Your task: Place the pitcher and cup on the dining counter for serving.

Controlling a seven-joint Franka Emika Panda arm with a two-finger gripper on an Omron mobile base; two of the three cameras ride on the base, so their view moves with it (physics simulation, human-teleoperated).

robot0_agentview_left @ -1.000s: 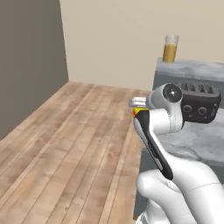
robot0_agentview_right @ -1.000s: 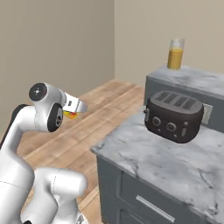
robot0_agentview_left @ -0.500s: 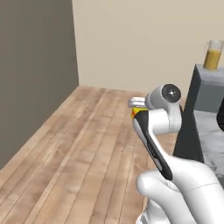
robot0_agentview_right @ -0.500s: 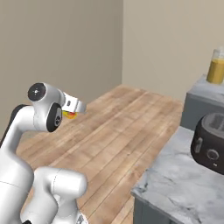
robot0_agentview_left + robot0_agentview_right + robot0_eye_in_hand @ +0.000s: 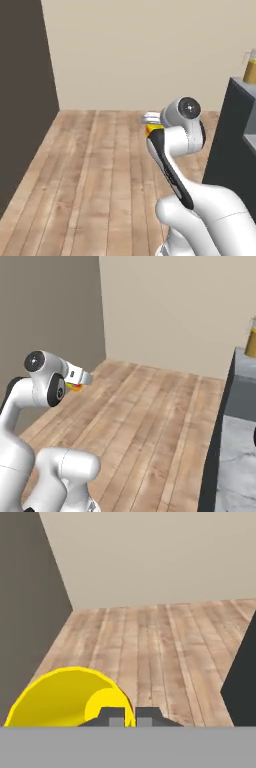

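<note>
One small bright yellow cup (image 5: 70, 699) sits pinched in the pincer (image 5: 130, 716), whose two dark fingertips are clamped close together on the cup's rim; the hand view looks into the cup's smooth, round yellow hollow. From the left base view the cup (image 5: 153, 129) is a sliver of yellow and orange beside the white wrist, held high over the floor, with the pincer (image 5: 150, 119) pointing left. From the right base view the same sliver (image 5: 75, 387) peeks out under the pincer (image 5: 86, 377).

Below lies a wooden floor (image 5: 100, 170) of long pale-brown planks with visible grain, running toward a plain beige far wall (image 5: 145, 50). A dark grey-brown wall (image 5: 22, 100) closes the left side.

At the right stands the dining counter (image 5: 227, 145), its flat dark front panel rising straight from the floor; in the right base view its grey-white top (image 5: 245, 366) shows at the far right, well apart from the cup. On that top stands the pitcher (image 5: 250, 67), clear and cylindrical, filled with yellow-orange liquid under a pale rim, cut off by the picture's edge. Nearer, a lower marble counter (image 5: 235, 456) with grey veining lies at the bottom right.
</note>
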